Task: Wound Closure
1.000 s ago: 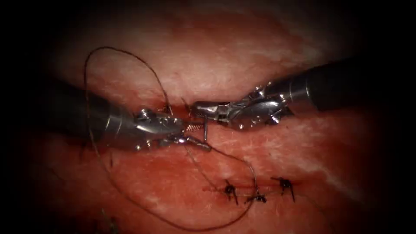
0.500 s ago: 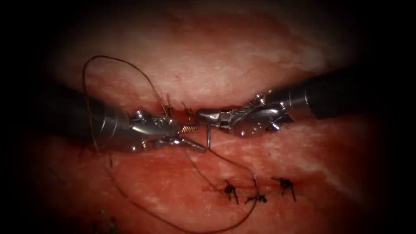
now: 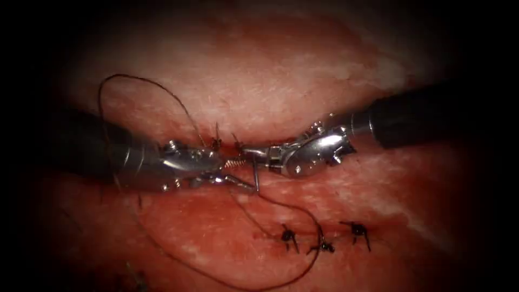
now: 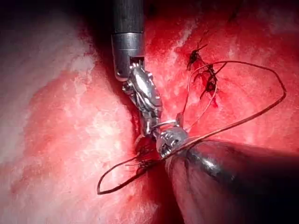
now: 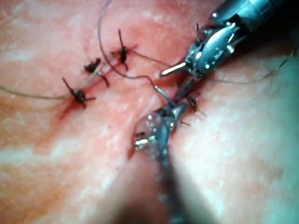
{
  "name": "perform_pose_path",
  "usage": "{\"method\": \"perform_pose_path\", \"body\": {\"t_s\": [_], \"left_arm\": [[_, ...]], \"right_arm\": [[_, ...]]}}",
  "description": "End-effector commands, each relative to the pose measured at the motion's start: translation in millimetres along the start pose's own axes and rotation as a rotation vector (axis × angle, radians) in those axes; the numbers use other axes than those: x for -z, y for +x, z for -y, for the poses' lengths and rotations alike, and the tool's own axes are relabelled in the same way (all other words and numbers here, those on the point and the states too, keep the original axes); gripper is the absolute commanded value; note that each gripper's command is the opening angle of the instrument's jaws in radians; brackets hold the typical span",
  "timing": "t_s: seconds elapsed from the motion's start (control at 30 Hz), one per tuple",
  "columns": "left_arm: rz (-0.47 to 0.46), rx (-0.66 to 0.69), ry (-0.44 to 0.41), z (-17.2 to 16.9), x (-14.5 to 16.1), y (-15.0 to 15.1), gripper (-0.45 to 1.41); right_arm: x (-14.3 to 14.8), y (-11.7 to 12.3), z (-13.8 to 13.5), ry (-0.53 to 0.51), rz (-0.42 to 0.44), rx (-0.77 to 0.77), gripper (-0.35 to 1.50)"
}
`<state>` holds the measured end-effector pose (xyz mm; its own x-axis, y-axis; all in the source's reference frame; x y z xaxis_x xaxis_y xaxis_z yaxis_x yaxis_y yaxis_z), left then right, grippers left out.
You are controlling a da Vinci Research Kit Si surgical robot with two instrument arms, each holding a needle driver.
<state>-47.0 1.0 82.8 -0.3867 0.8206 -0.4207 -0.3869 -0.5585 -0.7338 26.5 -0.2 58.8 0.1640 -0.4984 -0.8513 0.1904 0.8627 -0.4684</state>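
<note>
Your right needle driver [image 3: 250,152] grips the curved steel needle [image 3: 255,176] near one end — clear of the tissue [image 3: 259,75]. Your left needle driver [image 3: 238,170] stands parted, holding nothing. Dark thread [image 3: 140,81] loops left; three knotted stitches [image 3: 323,246] lie nearer.

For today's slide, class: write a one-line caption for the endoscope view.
Right claw grips the needle above the tissue; open left claw alongside; thread loops past three knotted stitches.

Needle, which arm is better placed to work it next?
Right, probably: the right tool has its jaws shut on the needle near one end, seemingly out of the tissue. The left tool holds nothing, jaws open beside it.
</note>
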Motion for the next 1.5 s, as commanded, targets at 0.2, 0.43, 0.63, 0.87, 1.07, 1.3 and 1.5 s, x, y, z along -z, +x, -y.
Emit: {"method": "perform_pose_path", "body": {"t_s": [0.2,0.43,0.63,0.87,1.07,1.3,1.5], "left_arm": [[0.003,0.001,-0.001,-0.2,-0.8,-0.7,0.46],[0.003,0.002,-0.002,-0.3,-0.8,-0.6,0.46],[0.003,0.002,-0.002,-0.4,-0.7,-0.6,0.46],[0.006,0.002,-0.001,-0.4,-0.7,-0.6,0.46],[0.005,0.002,0.001,-0.4,-0.6,-0.6,0.46],[0.005,0.003,-0.001,-0.4,-0.5,-0.4,0.46],[0.008,0.003,0.0,-0.5,-0.4,-0.4,0.46]], "right_arm": [[0.1,-1.2,1.3,0.006,0.034,-0.074,-0.35],[-0.1,-1.5,1.6,0.016,0.057,-0.153,-0.35],[-0.2,-1.5,1.6,0.028,0.058,-0.171,-0.35],[-0.3,-1.7,2.2,0.067,0.061,-0.235,-0.35],[-0.8,-1.9,3.5,0.141,0.066,-0.334,-0.35],[-1.0,-1.5,4.2,0.188,0.068,-0.377,-0.35],[-0.8,-1.6,4.7,0.218,0.089,-0.436,-0.35]]}}
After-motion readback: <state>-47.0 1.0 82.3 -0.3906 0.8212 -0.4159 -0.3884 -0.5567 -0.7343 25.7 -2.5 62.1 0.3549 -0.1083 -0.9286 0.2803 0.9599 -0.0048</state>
